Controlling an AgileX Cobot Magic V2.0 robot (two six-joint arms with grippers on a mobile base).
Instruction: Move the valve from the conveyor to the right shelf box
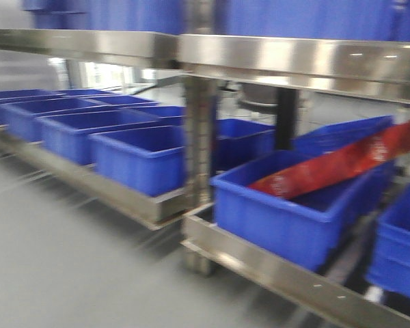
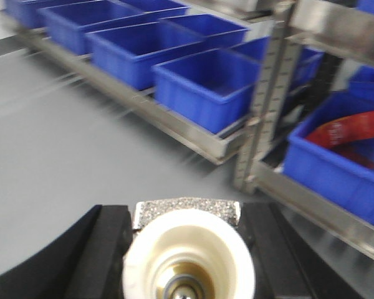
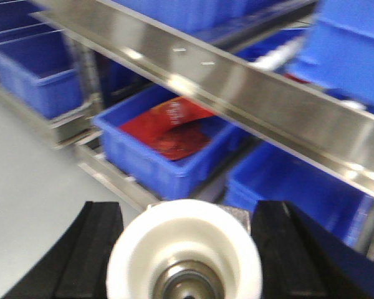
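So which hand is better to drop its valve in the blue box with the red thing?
Right, probably. The right hand holds a white valve close before that blue box; the left hand sees it farther off, sideways.

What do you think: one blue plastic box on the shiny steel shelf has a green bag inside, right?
No, the bag is red, not green. It does lie inside the blue plastic box on the shiny steel shelf; the exterior front-facing view shows it.

Both grippers loaded, jaws part-closed.
Left gripper (image 2: 187, 210): black fingers (image 2: 109, 249) pressed against both sides of cream valve (image 2: 188, 255). Right gripper (image 3: 187, 208): same grip on white valve (image 3: 184, 249).
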